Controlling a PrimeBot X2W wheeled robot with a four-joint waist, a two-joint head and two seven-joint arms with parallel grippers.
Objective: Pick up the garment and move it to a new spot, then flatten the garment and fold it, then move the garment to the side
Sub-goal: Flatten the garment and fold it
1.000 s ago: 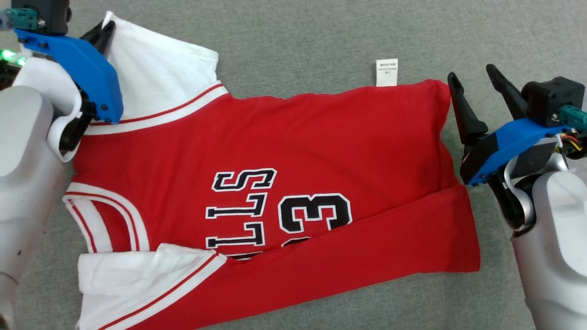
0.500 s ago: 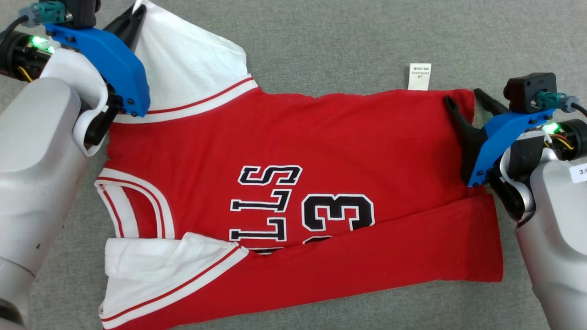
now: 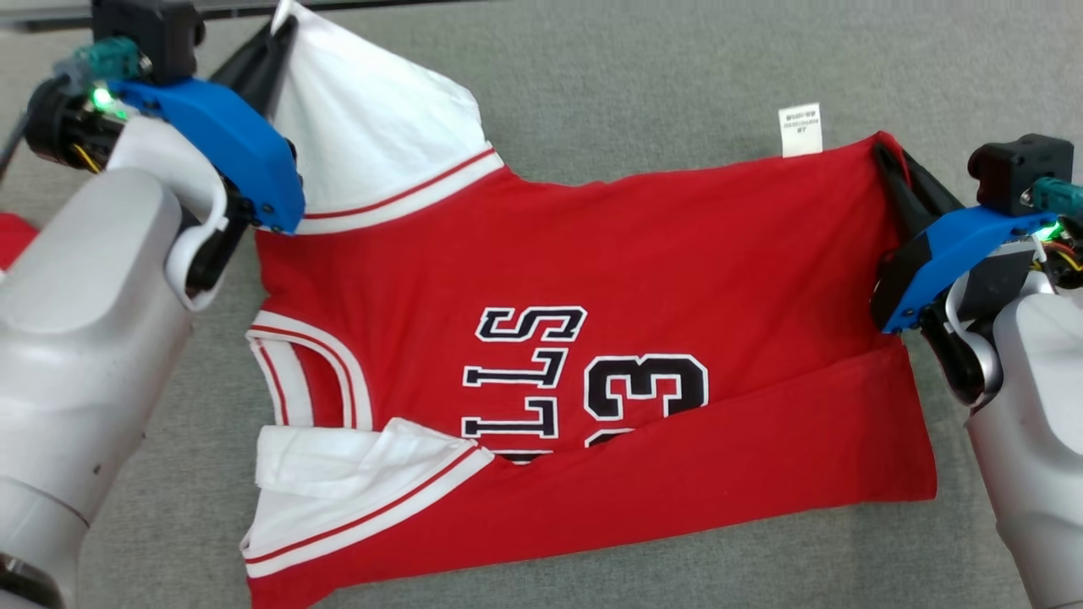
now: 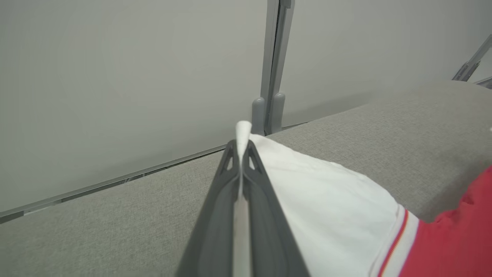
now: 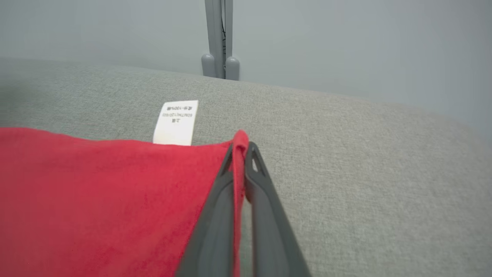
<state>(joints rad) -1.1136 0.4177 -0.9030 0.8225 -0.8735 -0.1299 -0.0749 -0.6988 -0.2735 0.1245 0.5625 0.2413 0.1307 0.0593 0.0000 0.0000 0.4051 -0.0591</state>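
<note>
Red with white sleeves, and likely light, limp, quick to crease: handles as a soft garment (image 3: pixel 643 271). Lies spread sideways on the grey tabletop (image 3: pixel 643 76), near edge folded over. Best taken by corners: clamped at the far sleeve tip by left gripper (image 3: pixel 283 27), at the far hem corner by right gripper (image 3: pixel 885 154).

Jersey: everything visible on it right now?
The jersey is red soft-looking cloth with white sleeves trimmed in red stripes, a white-striped collar, and black white-edged letters and a 3. It lies sideways on the grey surface, collar toward the robot's left, its near edge folded over the print. A white label sticks out from the far edge. The left claw is shut on the far sleeve's corner, the right claw on the far hem corner.
</note>
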